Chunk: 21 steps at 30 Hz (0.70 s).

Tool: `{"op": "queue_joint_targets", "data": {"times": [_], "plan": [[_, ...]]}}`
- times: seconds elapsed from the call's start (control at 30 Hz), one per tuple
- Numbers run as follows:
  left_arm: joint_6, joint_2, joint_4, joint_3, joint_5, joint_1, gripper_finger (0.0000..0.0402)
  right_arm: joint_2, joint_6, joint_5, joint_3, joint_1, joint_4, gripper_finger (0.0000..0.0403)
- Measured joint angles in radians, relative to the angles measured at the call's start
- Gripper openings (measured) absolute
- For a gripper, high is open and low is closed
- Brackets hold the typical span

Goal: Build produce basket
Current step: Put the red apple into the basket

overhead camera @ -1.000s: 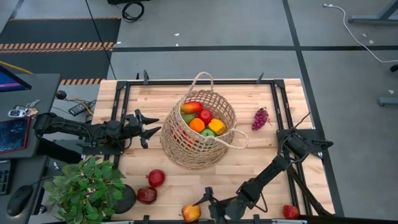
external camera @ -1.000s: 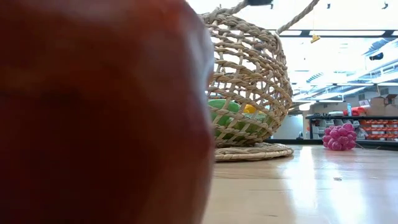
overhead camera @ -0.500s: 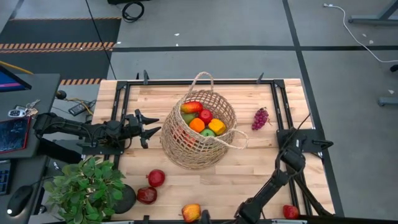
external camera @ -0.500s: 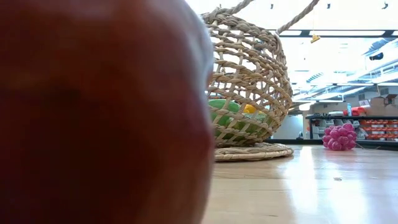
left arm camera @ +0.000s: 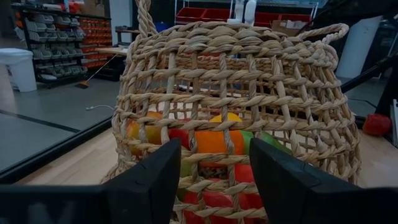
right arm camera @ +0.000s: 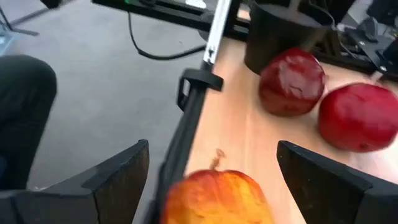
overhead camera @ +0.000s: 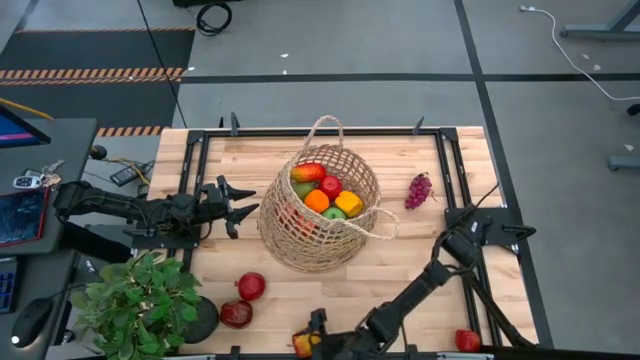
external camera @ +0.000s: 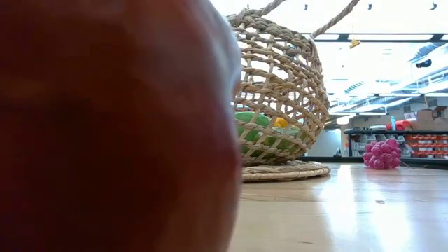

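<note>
Centrally on the pale planked wooden table [overhead camera: 400, 270] sits the round basket [overhead camera: 318, 215], loose tan wicker with two thin loop handles, holding smooth red, orange, yellow and green produce [overhead camera: 327, 192]. Left gripper [overhead camera: 240, 208] waits beside its wall, dark fingers half apart, empty. Right gripper [right arm camera: 205, 171] hangs at the near edge, jaws spread wide around a glossy yellow-red apple [right arm camera: 214, 197], not closed on it. Two dark red pomegranates [right arm camera: 292, 82] lie nearby; knobbly purple grapes [overhead camera: 418, 189] sit right of the basket

From overhead we look straight down on the basket [overhead camera: 320, 215]; at tabletop level we face it past a very close red fruit [external camera: 112, 126]; our left wrist view sits near it, sharing its fruit-filled weave
</note>
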Motion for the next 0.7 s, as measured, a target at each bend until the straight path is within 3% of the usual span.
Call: {"op": "queue_joint_targets", "data": {"times": [0.2,0.7], "plan": [[0.0,0.0,0.0,0.0,0.0,0.0,0.0193,0.0,0.017,-0.06,0.0,-0.031,-0.023,0.0356],[0.0,0.0,0.0,0.0,0.0,0.0,0.0193,0.003,0.103,-0.023,-0.001,-0.07,-0.19,0.0356]]}}
